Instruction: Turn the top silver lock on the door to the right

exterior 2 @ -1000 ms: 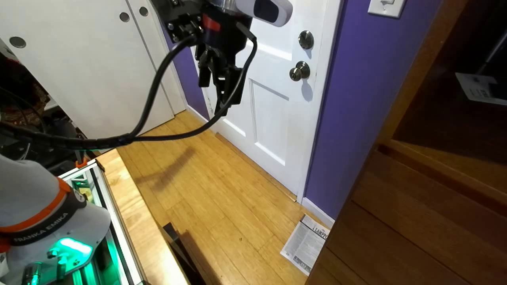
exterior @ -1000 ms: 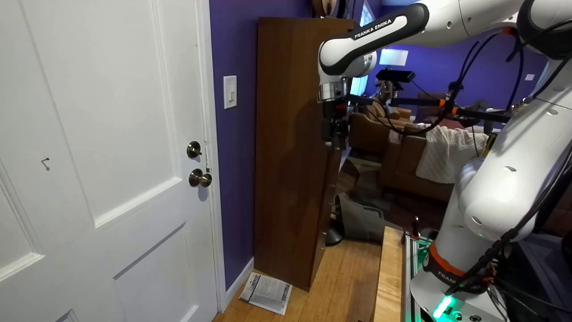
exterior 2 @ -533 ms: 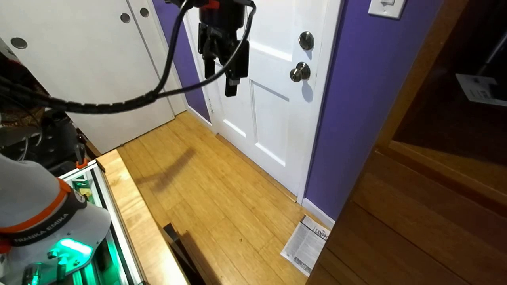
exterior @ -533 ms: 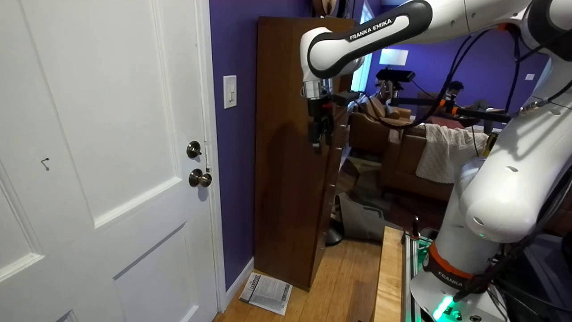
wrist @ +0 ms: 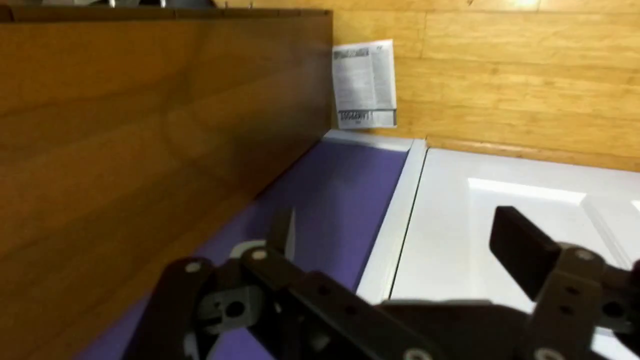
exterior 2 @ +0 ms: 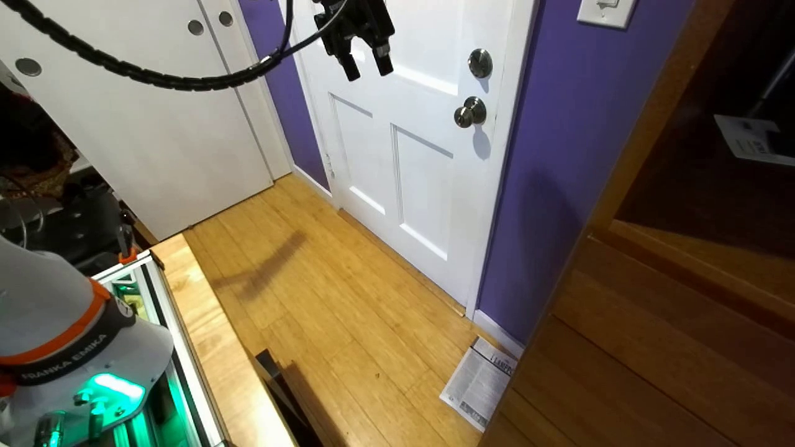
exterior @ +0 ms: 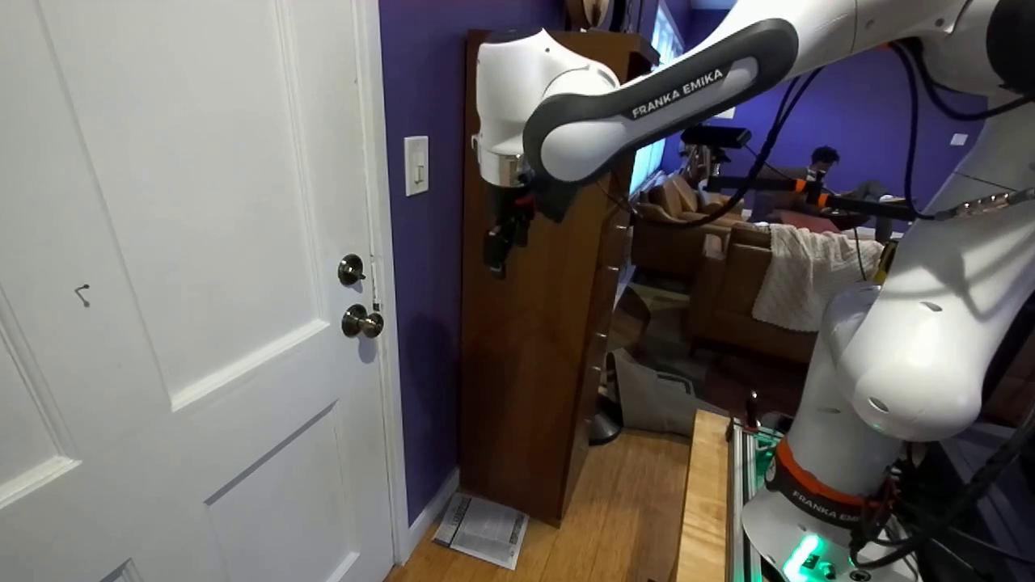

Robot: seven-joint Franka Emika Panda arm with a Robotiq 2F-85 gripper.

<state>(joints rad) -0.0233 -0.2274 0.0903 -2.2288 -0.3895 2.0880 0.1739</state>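
In an exterior view, the gripper hangs at the upper edge, a little left of centre, its two black fingers spread apart. In the wrist view the gap between them lies over the purple wall, the white door frame and the door. In an exterior view, the white Franka Emika arm reaches in from the upper right, its end seen against the side of a tall brown wooden cabinet. Farther left, the top silver lock, apart from the gripper, sits left of centre near the door's right edge; the round door knob is just below it. A light switch is on the wall between frame and cabinet. At bottom centre, a newspaper lies on the wooden floor by the cabinet's foot. In the upper right background sits a person.
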